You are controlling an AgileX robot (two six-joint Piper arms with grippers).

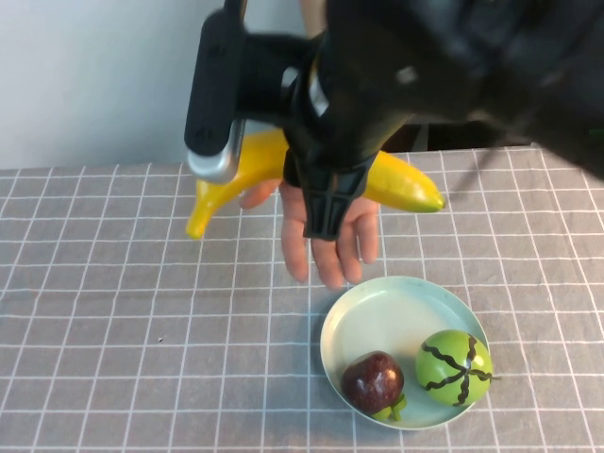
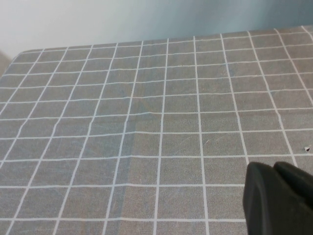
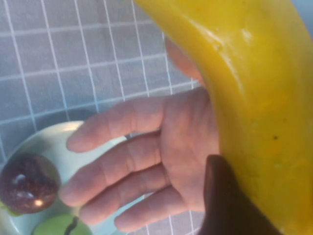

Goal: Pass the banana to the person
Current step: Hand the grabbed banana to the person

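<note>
Directly beneath my right gripper point(image 1: 326, 203), clamped on the long curved yellow banana point(image 1: 401, 181), the person's open palm point(image 1: 326, 236) waits; releasing off-centre could roll it onto the grey checked cloth point(image 1: 113, 311), while my left gripper point(image 2: 279, 198), fingers together, hangs over bare cloth far aside.

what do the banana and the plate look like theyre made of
The long bright-yellow banana, held above the person's open hand by the right gripper, looks like glossy plastic: even colour, hard highlights. The round pale-green plate seems smooth glazed ceramic or plastic. The left gripper hovers over cloth.
</note>
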